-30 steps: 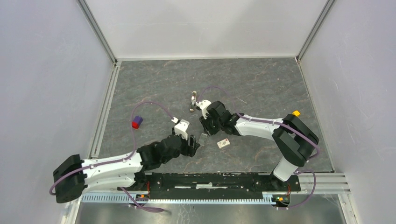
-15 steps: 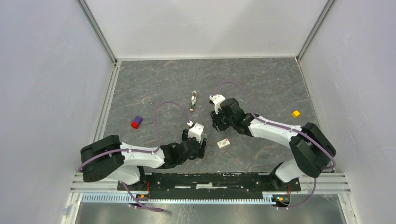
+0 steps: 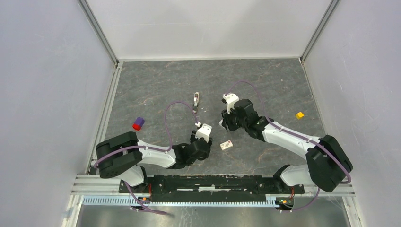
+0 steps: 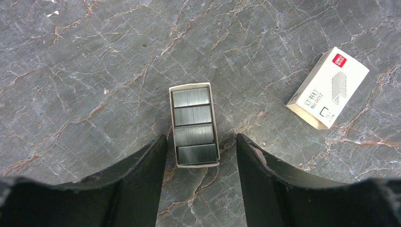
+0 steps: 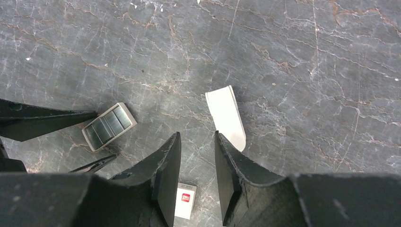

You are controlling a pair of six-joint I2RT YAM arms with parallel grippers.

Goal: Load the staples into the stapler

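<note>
Here the left gripper [image 4: 201, 138] stands half open, fingers [image 4: 142, 175] flanking the staples [image 4: 194, 125] in their tray without pinching. The white box [image 4: 327, 87] lies nearby. The right gripper [image 5: 197, 135] hangs narrowly parted and empty. Judged step: grasping the tray. Next, close squarely and carry it toward the stapler [image 3: 196, 100], well apart on the grey marbled table [image 3: 265, 85] between white walls [image 3: 208, 28].

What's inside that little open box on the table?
Four grey blocks of staples lie in a row, filling the open box. Its floor beneath them is covered, so I cannot see it.
</note>
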